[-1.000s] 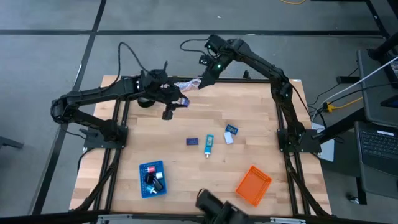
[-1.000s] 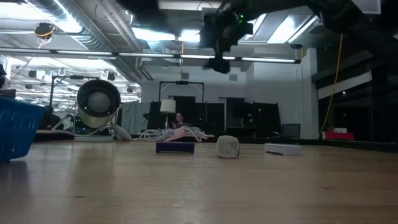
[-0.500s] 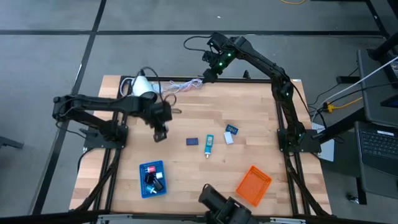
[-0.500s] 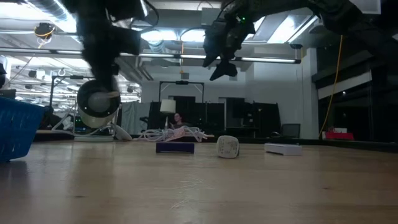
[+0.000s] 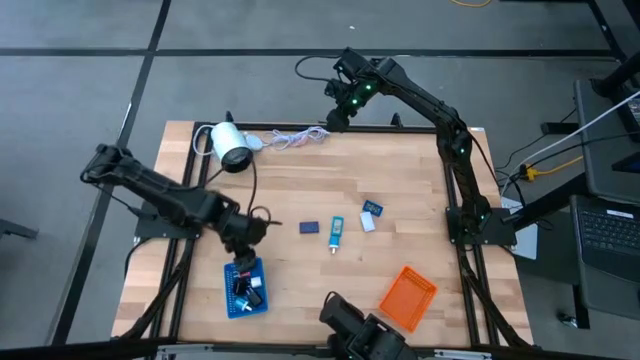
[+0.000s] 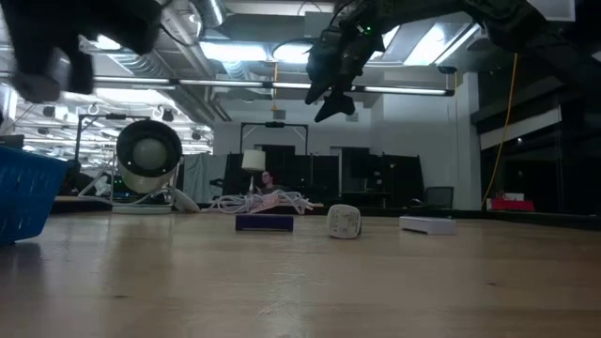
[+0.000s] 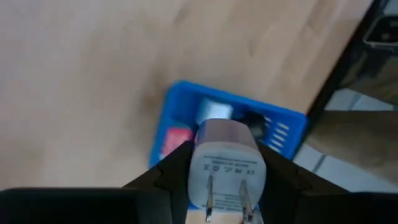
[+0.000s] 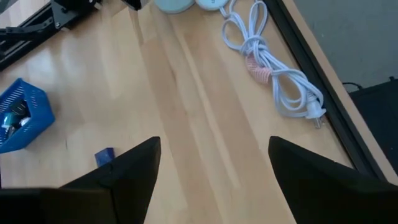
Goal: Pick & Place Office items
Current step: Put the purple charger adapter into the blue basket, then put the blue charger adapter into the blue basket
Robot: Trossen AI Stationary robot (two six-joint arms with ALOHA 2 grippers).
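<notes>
My left gripper (image 5: pixel 243 264) hovers over the blue mesh tray (image 5: pixel 230 306) and is shut on a white plug adapter (image 7: pixel 225 165). The tray (image 7: pixel 287 119) holds a pink-red piece (image 7: pixel 176 140), a white piece and a black piece. A navy piece (image 5: pixel 309 227), a teal piece (image 5: pixel 336 232), a blue piece (image 5: pixel 372 208) and a white piece (image 5: pixel 368 222) lie mid-table. My right gripper (image 5: pixel 335 112) is open, high above the table's far edge (image 8: pixel 214 171). My left gripper pinches the plug adapter's white body (image 7: pixel 199 168) between its two fingers (image 7: pixel 171 175), one on each side. The two metal prongs (image 7: pixel 209 198) point back toward the wrist. The adapter is lifted clear, above the blue tray.
An orange mesh tray (image 5: pixel 408 297) sits near the table's near right corner. A white cylindrical lamp-like device (image 5: pixel 230 143) and its coiled white cord (image 5: pixel 295 137) lie along the far edge. Bare wood stretches between the pieces and the far edge.
My left gripper has travelled from the far edge beside the cord toward the near edge, carrying the plug adapter, and now stands over the blue tray. The lamp-like device, earlier hidden under that arm, now shows.
</notes>
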